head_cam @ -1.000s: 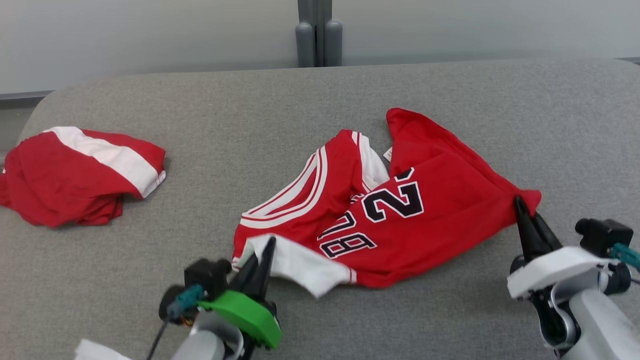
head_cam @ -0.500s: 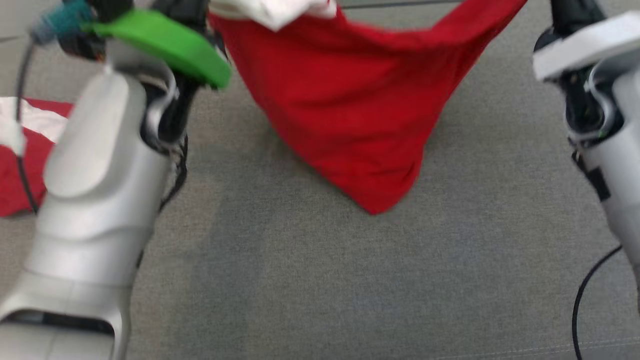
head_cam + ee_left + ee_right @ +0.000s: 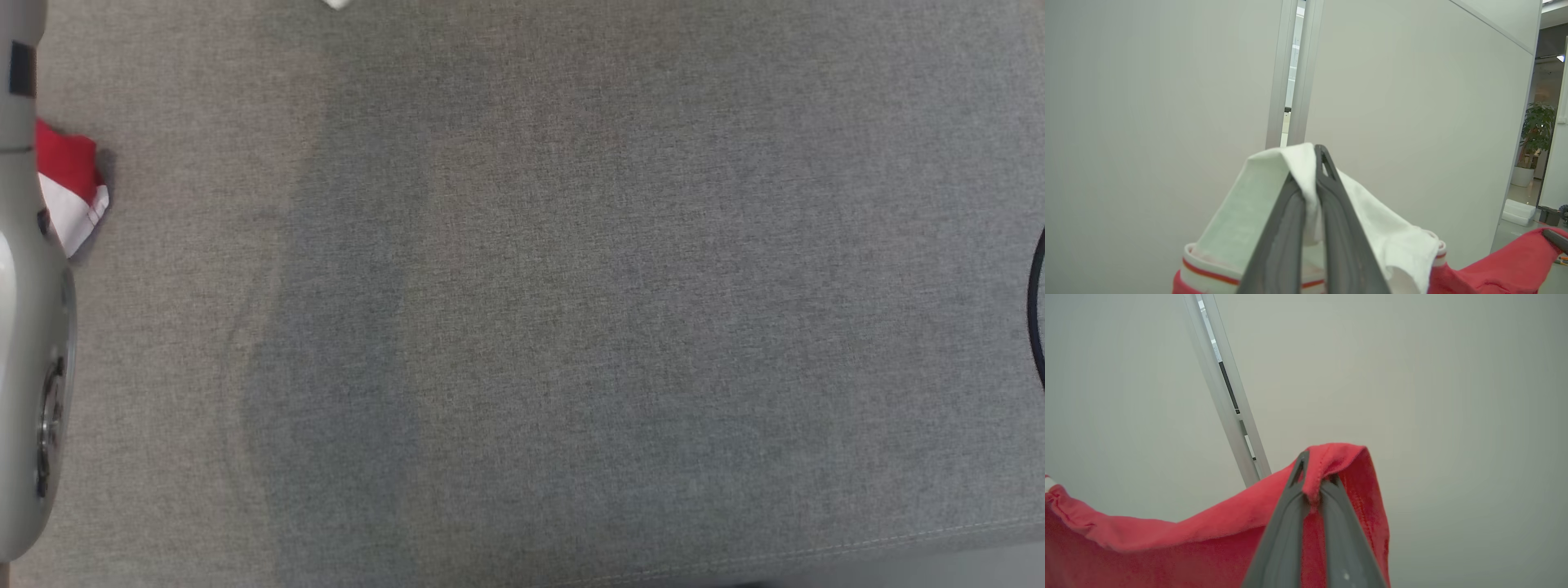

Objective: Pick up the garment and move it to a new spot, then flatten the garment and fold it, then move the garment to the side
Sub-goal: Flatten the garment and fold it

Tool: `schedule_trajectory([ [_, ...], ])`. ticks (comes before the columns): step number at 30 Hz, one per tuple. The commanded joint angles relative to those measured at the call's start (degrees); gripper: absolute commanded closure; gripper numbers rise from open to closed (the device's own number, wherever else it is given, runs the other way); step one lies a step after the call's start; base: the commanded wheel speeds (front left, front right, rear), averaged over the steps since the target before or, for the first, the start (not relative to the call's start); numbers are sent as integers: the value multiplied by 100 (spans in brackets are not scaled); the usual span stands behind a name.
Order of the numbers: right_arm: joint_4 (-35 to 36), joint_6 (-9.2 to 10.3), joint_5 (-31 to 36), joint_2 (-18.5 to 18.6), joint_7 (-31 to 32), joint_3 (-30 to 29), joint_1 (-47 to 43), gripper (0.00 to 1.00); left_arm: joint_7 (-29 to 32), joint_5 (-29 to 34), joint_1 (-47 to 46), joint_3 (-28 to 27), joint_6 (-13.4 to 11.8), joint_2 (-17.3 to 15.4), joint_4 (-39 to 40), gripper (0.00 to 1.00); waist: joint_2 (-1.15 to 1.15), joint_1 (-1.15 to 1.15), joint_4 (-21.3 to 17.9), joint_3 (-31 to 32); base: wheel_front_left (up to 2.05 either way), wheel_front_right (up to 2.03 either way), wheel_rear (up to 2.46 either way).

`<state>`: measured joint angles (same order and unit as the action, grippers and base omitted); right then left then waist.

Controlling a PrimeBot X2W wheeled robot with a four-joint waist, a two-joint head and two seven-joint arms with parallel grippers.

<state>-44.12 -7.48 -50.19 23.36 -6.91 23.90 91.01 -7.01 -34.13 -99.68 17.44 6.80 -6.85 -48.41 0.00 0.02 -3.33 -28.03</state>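
Observation:
The garment is a red jersey with white trim, held up in the air in front of a pale wall. In the left wrist view my left gripper (image 3: 1308, 167) is shut on the jersey's white panel (image 3: 1380, 228), and red cloth (image 3: 1506, 265) stretches off to the lower right. In the right wrist view my right gripper (image 3: 1315, 473) is shut on a red hemmed corner (image 3: 1343, 457), with the red body (image 3: 1167, 551) sagging away to the left. In the head view a tiny white scrap (image 3: 335, 3) touches the top edge.
The grey fabric surface (image 3: 571, 327) spreads below in the head view. A second red and white garment (image 3: 69, 175) peeks out at the far left behind my pale left forearm (image 3: 28, 367). A black cable (image 3: 1037, 310) curves at the right edge.
Both grippers have lifted the jersey off the grey surface and up past the top of the head view. The head camera has also tilted down.

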Motion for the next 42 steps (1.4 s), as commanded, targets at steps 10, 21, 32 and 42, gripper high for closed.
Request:
schedule_trajectory([
  [10,-614,-1,-331,210,-171,691,517,100,-333,6,-476,223,52,125,-904,100,0,-2,5,-275,0,0,0],
  [21,-222,-1,-1053,425,-701,1352,-840,100,-776,-456,972,403,74,67,-762,100,0,-2,3,-134,0,0,0],
  [32,1255,-1,-1077,783,-833,1097,-3459,100,-819,-340,4307,-131,-140,-90,1497,100,0,-2,83,687,0,0,0],
  [42,2297,-1,-830,633,-835,210,-6231,100,-821,-233,7504,-567,-498,175,3355,100,0,-2,111,1313,0,0,0],
])
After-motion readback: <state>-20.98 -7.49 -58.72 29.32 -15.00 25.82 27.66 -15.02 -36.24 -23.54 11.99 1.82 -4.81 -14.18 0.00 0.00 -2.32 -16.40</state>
